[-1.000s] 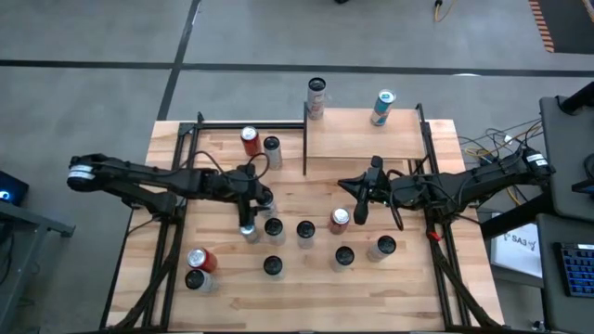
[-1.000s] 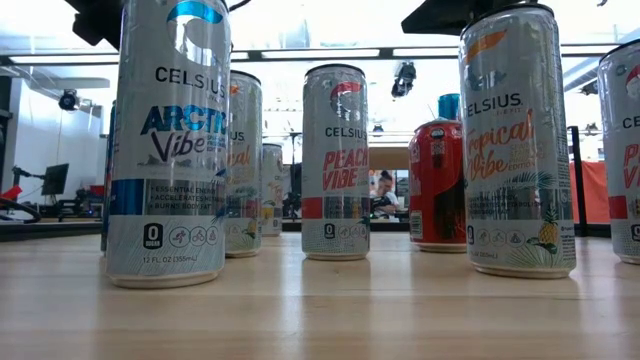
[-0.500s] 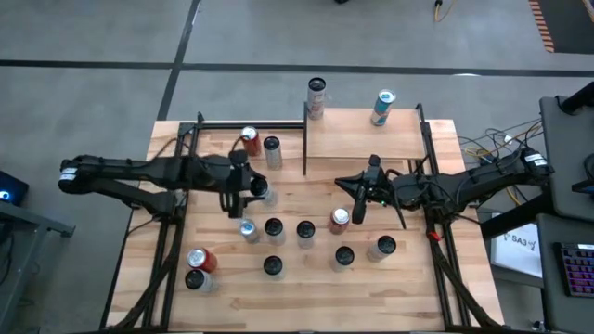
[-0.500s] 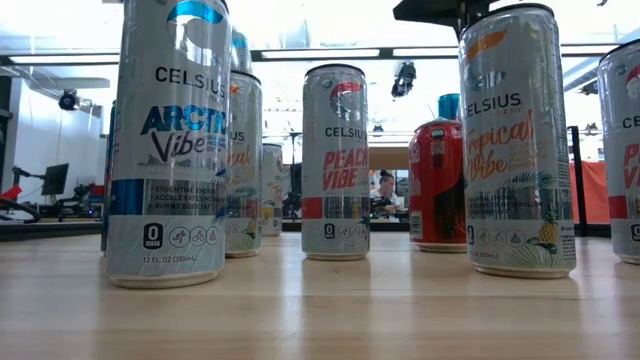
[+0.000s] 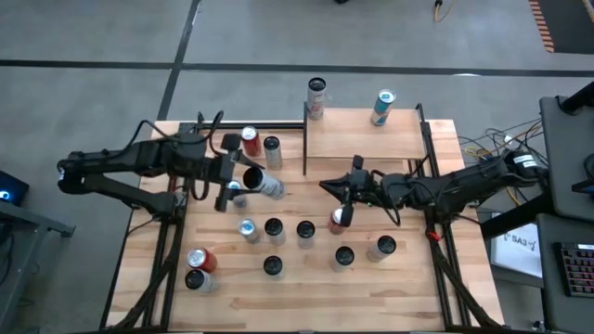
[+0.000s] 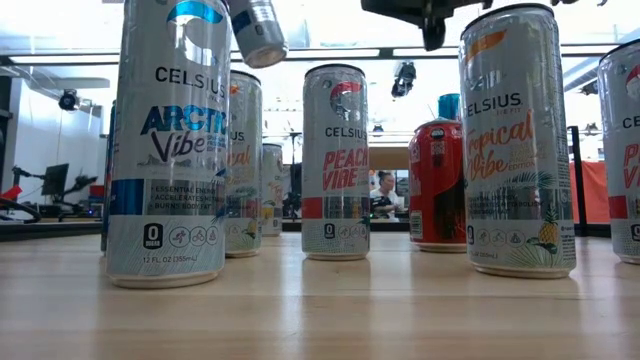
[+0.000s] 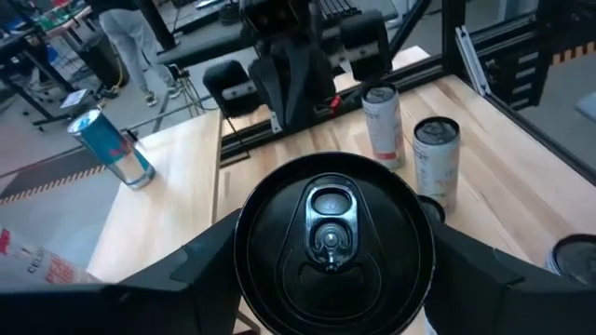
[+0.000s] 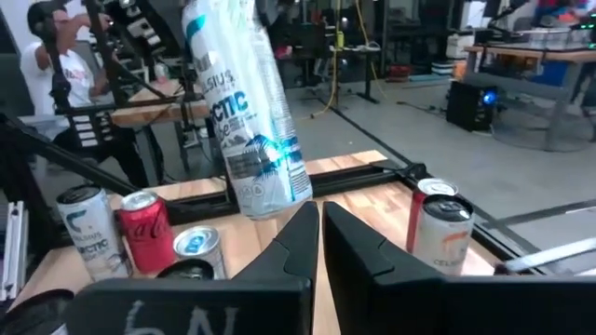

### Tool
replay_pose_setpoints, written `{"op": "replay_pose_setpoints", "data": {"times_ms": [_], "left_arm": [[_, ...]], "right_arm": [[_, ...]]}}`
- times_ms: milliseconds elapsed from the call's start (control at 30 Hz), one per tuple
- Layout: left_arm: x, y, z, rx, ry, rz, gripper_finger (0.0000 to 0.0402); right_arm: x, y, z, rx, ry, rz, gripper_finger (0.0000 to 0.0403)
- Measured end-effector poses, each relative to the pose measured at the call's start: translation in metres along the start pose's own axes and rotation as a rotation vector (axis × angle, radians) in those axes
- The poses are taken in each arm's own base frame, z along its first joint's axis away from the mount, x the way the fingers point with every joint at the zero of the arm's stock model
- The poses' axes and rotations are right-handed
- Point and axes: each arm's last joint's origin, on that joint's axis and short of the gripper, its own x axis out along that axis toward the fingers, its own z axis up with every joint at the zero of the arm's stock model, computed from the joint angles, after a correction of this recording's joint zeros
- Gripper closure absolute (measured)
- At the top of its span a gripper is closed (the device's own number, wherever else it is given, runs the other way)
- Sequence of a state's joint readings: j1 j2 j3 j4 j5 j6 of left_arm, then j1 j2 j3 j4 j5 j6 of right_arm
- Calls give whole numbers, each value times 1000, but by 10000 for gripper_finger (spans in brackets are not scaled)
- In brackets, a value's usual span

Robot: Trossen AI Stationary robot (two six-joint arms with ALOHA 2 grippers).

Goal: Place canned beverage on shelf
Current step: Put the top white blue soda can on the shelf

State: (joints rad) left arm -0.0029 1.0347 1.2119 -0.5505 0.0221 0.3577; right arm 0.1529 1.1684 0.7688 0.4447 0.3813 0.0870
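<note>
at the near edge of the bench (image 5: 306, 297) stood a loose group of upright cans. above them the left gripper (image 5: 243, 185) pinched a silver can (image 5: 263, 182), lifted clear and tilted on its side; the left wrist view looked onto its top (image 7: 332, 244) between the fingers. across from it the right gripper (image 5: 340, 188) hung over a red can (image 5: 339, 219), fingers pressed together and empty. farther back the shelf (image 5: 364, 134) carried 2 cans at its far edge.
</note>
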Motion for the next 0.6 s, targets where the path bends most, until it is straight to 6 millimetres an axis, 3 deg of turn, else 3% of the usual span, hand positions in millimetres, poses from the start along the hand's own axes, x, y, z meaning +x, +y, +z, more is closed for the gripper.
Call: {"op": "replay_pose_setpoints", "data": {"times_ms": [367, 467, 600], "left_arm": [[7, 0, 0, 0, 17, -4, 161], [8, 0, 0, 0, 18, -4, 161], [8, 0, 0, -1, 22, -4, 161]], "right_arm": [[40, 10, 15, -143, 9, 1, 383], [50, 15, 22, -172, 37, 0, 360], [63, 20, 28, -200, 91, 0, 302]]}}
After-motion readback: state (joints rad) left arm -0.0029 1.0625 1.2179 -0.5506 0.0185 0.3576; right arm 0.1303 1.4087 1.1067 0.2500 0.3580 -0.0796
